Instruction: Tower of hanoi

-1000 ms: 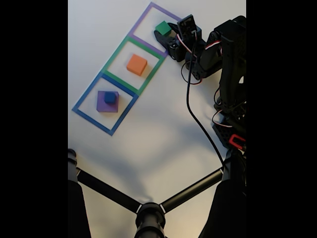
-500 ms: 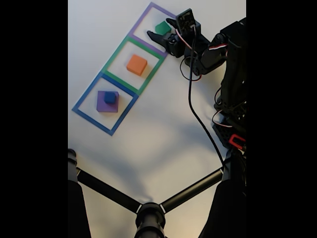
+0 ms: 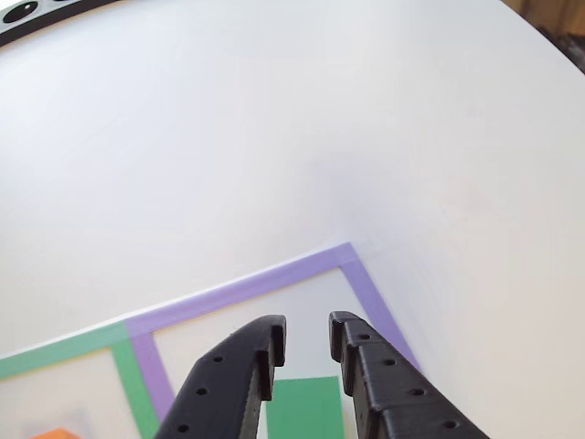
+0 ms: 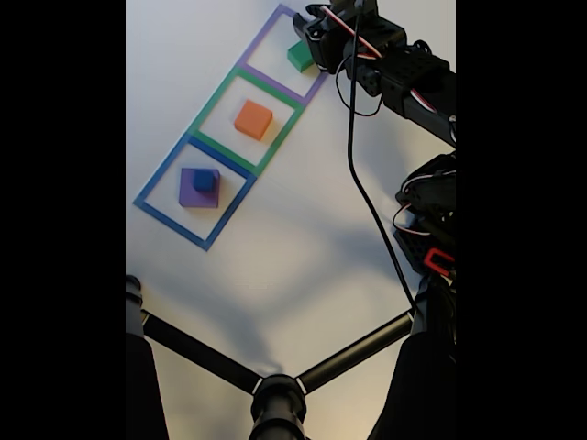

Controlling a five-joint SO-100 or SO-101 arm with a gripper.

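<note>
Farthest to the left of the gripper in the fixed view, the blue block [image 4: 204,181] sits on the purple block [image 4: 198,188] inside the blue square [image 4: 163,174]. Nearer, the orange block [image 4: 253,119] lies alone in the green square [image 4: 213,96]. The green block [image 4: 299,56] rests on the white counter [image 4: 293,238] in the purple square [image 4: 263,38], right beneath the gripper [image 3: 306,336]. Its jaws stand a narrow gap apart above the block, holding nothing. By my reading the puzzle is mid-way: one pair stacked, two blocks single, and the green one has just been let go.
</note>
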